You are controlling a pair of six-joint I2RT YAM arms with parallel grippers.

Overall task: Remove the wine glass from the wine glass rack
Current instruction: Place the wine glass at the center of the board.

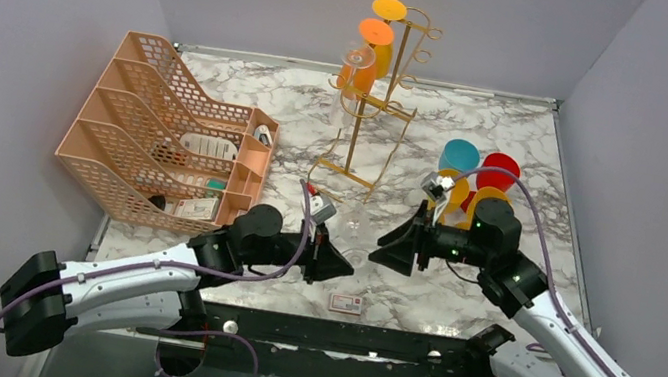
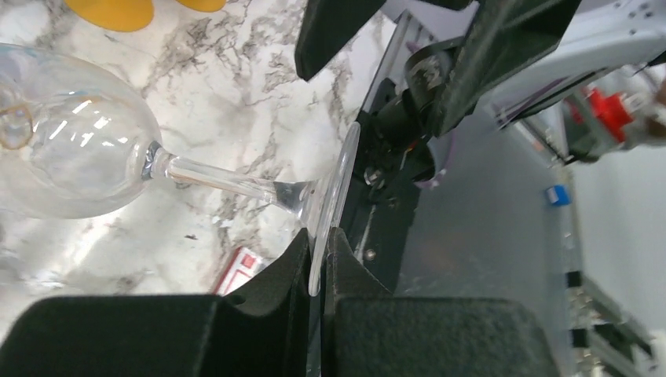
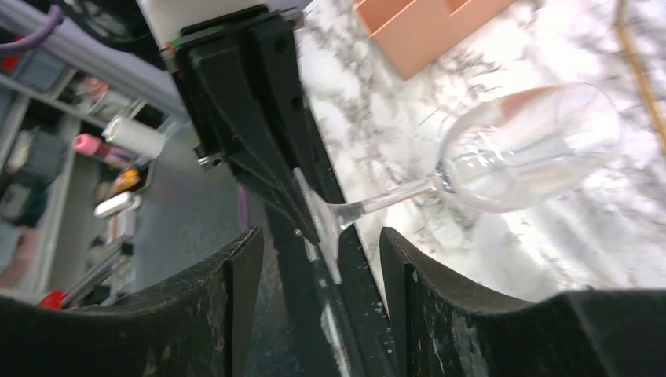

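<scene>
The left arm (image 1: 134, 276) reached from the lower left of the frame toward the centre, and the left claw (image 2: 318, 245) was pinched tight on the foot of the wine glass (image 2: 212, 177). The right arm (image 1: 556, 330) came in from the lower right. The right claw (image 3: 318, 247) faced the left one, its fingers (image 3: 212, 314) spread wide apart.

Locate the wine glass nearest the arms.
Top view, front-centre of the table: the wine glass sits sideways between the right gripper and the left gripper, whose jaws pinch its foot.
</scene>
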